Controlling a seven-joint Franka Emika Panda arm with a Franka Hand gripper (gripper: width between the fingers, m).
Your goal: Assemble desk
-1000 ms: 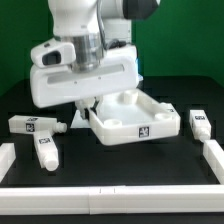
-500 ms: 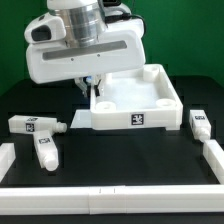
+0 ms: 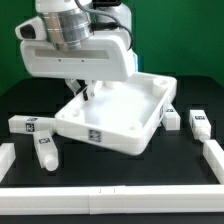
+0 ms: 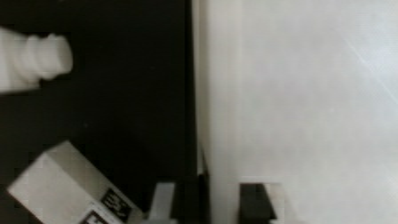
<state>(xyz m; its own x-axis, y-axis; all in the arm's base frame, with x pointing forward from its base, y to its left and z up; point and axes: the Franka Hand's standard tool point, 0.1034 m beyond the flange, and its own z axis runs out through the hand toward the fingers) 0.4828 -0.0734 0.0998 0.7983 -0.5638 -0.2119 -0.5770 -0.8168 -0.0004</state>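
Observation:
The white rimmed tabletop panel [image 3: 115, 118] is held over the black table, turned at an angle, with a square tag on its near rim. My gripper [image 3: 87, 92] is shut on the panel's far-left rim. In the wrist view the rim [image 4: 199, 150] runs between my fingers [image 4: 166, 205], and the gripper [image 4: 214, 205] straddles it with the panel's floor [image 4: 302, 90] to one side. Two white post legs [image 3: 35, 125] [image 3: 45, 152] lie at the exterior view's left. Another leg [image 3: 200, 123] lies at the right, and one [image 3: 171, 117] sits against the panel's right corner. Two legs also show in the wrist view [image 4: 36, 60] [image 4: 75, 185].
A long white border rail [image 3: 110, 202] runs along the front of the table, with side pieces at the exterior view's left [image 3: 6, 160] and right [image 3: 213, 155]. A green wall stands behind the arm.
My gripper has moved mainly up with the tabletop panel in its grip. The panel has swung round and risen. The legs have stayed put.

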